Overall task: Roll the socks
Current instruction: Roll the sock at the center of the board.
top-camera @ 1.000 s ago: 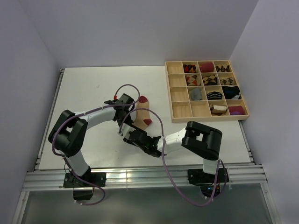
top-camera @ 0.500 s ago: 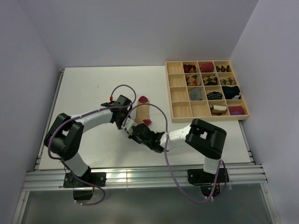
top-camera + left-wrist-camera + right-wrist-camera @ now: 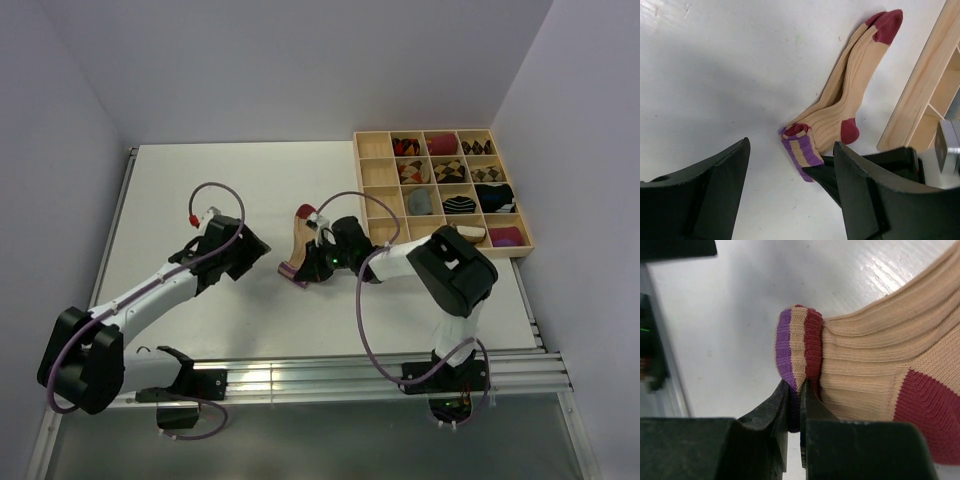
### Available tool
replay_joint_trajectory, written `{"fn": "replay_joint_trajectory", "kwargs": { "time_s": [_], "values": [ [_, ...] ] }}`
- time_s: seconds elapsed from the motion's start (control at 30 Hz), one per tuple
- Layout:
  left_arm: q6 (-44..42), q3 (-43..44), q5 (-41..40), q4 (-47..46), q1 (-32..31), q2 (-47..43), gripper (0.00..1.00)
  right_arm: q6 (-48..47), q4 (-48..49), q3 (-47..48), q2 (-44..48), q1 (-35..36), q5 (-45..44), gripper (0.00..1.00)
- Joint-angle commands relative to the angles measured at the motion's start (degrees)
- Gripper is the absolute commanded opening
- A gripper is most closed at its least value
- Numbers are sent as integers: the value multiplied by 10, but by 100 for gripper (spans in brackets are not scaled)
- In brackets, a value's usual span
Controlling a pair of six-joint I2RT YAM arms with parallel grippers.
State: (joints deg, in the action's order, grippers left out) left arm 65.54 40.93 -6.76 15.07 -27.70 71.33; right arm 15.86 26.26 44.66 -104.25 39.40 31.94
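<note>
My R fingers [image 3: 815, 415] are clamped on the rolled striped cuff [image 3: 792, 345] of the beige sock [image 3: 298, 238], mid-frame on bench [image 3: 200, 180], left of wooden tray [image 3: 361, 190]. L fingers [image 3: 710, 190] apart, empty, centre-left. Roll barely begun, I reckon; next: turn cuff toward toe, keeping tension.

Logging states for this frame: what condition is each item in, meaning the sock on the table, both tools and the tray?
beige sock: lying on the table, only its striped cuff rolled.
right tool: shut on the rolled cuff.
left tool: open, holding nothing, off the sock.
wooden tray: partly filled with sock bundles, left column empty.
</note>
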Motion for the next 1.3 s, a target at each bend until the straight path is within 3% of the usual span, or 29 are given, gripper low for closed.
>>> {"fn": "replay_joint_trajectory", "kwargs": {
  "time_s": [0.0, 0.1, 0.27, 0.6, 0.93, 1.03, 1.07, 1.13, 1.27],
  "values": [
    [19, -33, 14, -84, -9, -13, 73, 122, 26, 15, -48, -41, 149, 0],
    [22, -49, 18, -110, -30, -6, 72, 196, 70, 6, -79, -68, 176, 0],
    [27, -51, 29, -145, -56, 39, 73, 239, 75, 4, -109, -89, 182, 0],
    [18, -31, 32, -196, -71, 124, 73, 269, 69, 6, -139, -110, 182, 0],
    [8, -11, 30, -198, -75, 197, 65, 262, 48, 14, -145, -113, 174, 0],
    [5, -1, 30, -182, -75, 212, 55, 261, 43, 12, -142, -113, 167, 0],
    [4, 1, 28, -176, -75, 216, 43, 261, 42, 11, -141, -113, 165, 0],
    [1, 4, 26, -162, -78, 218, 30, 255, 36, 12, -137, -113, 160, 0],
    [-13, 25, 23, -119, -83, 225, 12, 239, 36, 6, -114, -111, 151, 3]
  ]
}}
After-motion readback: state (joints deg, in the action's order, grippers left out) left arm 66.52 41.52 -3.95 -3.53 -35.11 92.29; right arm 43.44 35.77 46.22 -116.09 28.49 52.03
